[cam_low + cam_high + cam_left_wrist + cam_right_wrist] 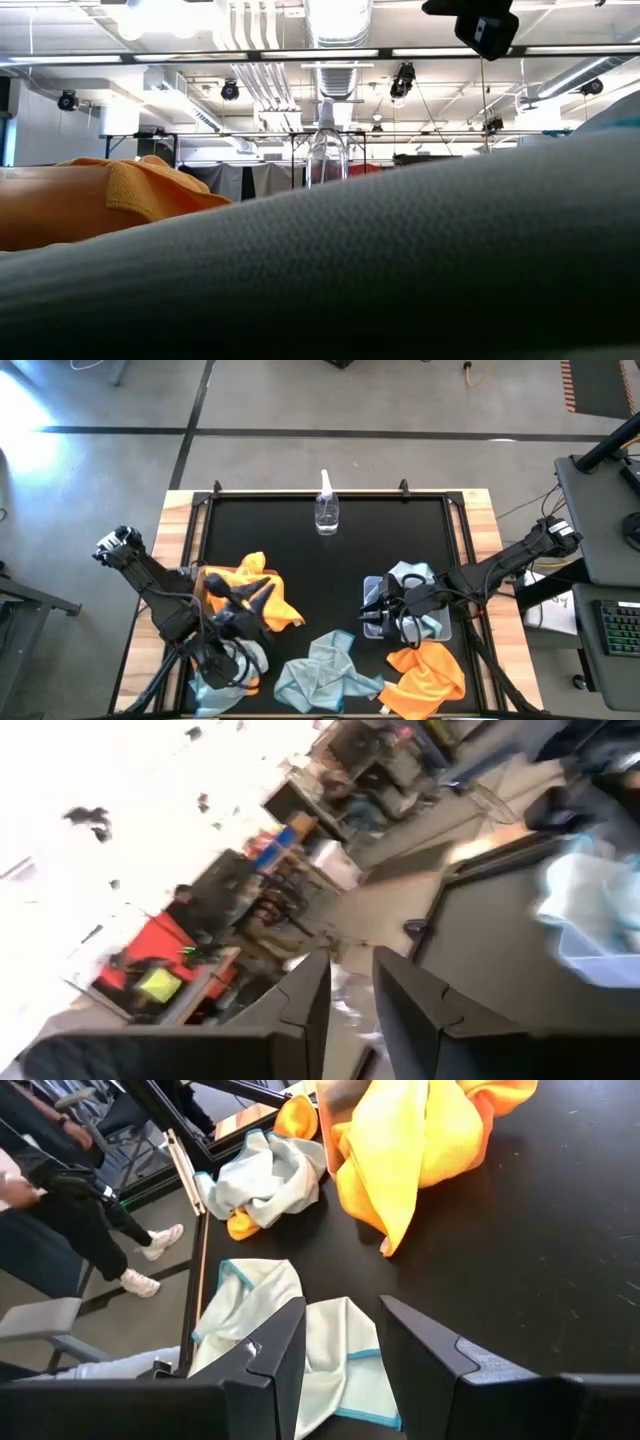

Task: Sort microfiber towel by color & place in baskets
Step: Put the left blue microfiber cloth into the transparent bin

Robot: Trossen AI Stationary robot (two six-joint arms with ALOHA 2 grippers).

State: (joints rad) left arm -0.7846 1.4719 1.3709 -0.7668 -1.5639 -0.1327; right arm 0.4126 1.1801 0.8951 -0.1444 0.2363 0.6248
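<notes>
Where towels [325,678] litter black table [300,550], concrete floor [300,410] beyond

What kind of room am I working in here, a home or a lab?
Most likely a lab or industrial workshop, not a home: exposed ceiling ducts and hanging lights overhead, a bare concrete floor marked with tape lines, and a desk with a keyboard beside the black work table.

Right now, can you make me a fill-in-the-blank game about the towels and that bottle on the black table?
1. The clear plastic spray bottle stands near the table's far edge, and it stands ____.
2. The soft towels draped on the tan-brown basket are ____.
3. The towels in the translucent plastic basket are pale ____.
4. The right gripper hovers over the ____ basket.

Missing words: upright; orange; blue; plastic
</notes>
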